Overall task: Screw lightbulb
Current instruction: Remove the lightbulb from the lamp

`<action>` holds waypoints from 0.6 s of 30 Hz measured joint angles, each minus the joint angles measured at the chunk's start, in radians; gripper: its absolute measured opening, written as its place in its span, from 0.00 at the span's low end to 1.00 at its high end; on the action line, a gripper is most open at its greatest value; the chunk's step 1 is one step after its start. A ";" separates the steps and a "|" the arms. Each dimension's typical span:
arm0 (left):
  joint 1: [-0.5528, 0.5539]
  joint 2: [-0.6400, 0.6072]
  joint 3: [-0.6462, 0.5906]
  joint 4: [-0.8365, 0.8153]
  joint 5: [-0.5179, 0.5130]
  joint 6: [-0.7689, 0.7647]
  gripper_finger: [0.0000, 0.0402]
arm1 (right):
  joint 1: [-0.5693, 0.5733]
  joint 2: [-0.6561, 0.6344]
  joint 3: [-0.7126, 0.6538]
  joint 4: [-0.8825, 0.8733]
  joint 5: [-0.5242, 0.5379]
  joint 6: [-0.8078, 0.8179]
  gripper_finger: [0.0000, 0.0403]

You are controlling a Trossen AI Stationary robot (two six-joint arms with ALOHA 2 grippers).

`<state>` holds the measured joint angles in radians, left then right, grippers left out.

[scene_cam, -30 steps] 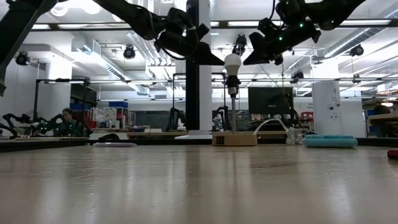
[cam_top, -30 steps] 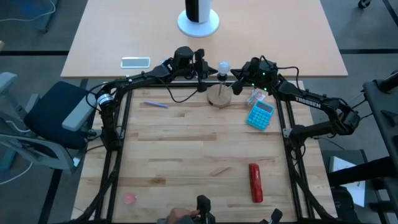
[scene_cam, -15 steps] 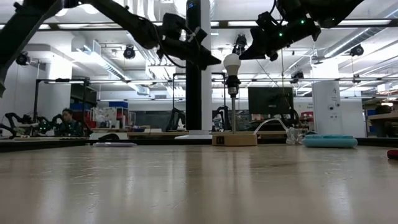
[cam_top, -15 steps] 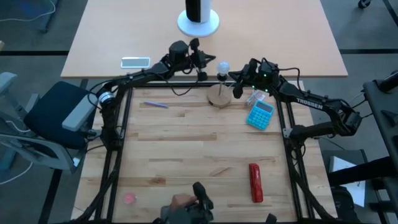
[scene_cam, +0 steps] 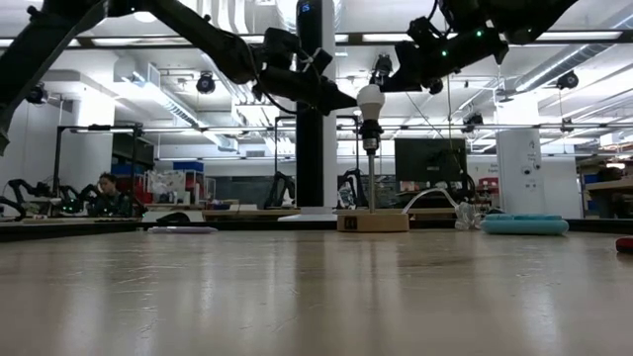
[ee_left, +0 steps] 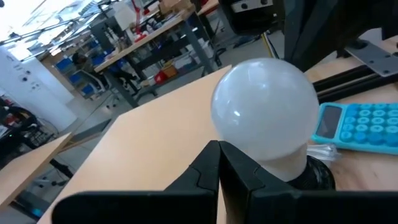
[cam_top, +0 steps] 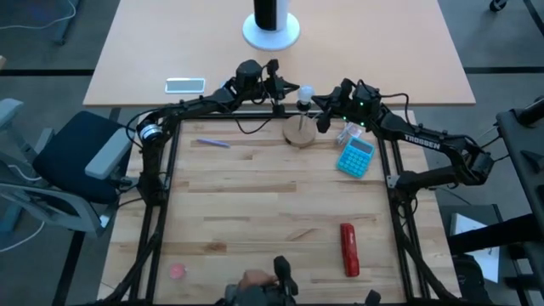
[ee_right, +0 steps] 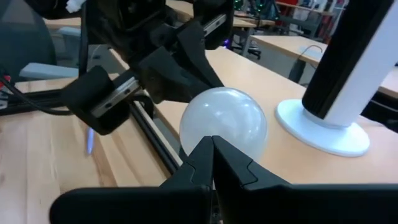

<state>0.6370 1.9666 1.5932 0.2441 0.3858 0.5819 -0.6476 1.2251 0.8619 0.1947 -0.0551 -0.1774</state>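
The lightbulb (cam_top: 304,90) sits upright on top of a thin post (scene_cam: 371,178) that rises from a round wooden disc (cam_top: 299,131) at the far edge of the slatted wooden desk (cam_top: 255,212); in the low view the lightbulb (scene_cam: 370,100) shows well above the desk, its narrow end down in a dark socket. The left end effector (cam_top: 285,88) reaches in just beside the lightbulb on its left, and in the left wrist view its two dark fingers (ee_left: 214,171) lie pressed together with their tips right at the lower side of the lightbulb (ee_left: 266,117), pinching nothing. The right end effector (cam_top: 325,102) hangs just beside the lightbulb on its right; in the right wrist view its fingers (ee_right: 208,162) also lie pressed together, tips pointing at the lightbulb (ee_right: 224,122), and whether they touch it I cannot tell. A blue calculator (cam_top: 355,156) lies near the disc on its right, and a large white cylinder with a round base (cam_top: 271,30) stands beyond the lightbulb on the plain tan desk (cam_top: 170,42).
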 joint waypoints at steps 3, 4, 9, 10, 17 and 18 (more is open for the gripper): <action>-0.001 -0.003 0.000 -0.017 0.009 0.000 0.00 | 0.000 0.006 0.000 0.002 0.006 0.008 0.00; -0.003 -0.005 0.000 -0.025 0.009 0.000 0.00 | 0.000 0.007 0.000 0.001 0.011 0.008 0.00; -0.004 -0.010 0.000 -0.070 0.018 -0.007 0.00 | -0.001 0.018 0.000 0.003 0.040 0.011 0.00; -0.004 -0.011 0.000 -0.082 0.021 -0.008 0.00 | -0.001 0.018 0.000 0.003 0.042 0.011 0.00; -0.008 -0.036 -0.002 -0.153 0.102 -0.011 0.00 | -0.003 0.019 0.000 0.003 0.074 0.002 0.00; -0.010 -0.041 -0.003 -0.162 0.111 -0.011 0.00 | -0.005 0.019 0.000 0.003 0.078 0.002 0.00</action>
<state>0.6270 1.9253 1.5907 0.0822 0.4970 0.5706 -0.6522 1.2438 0.8623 0.1979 0.0227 -0.1752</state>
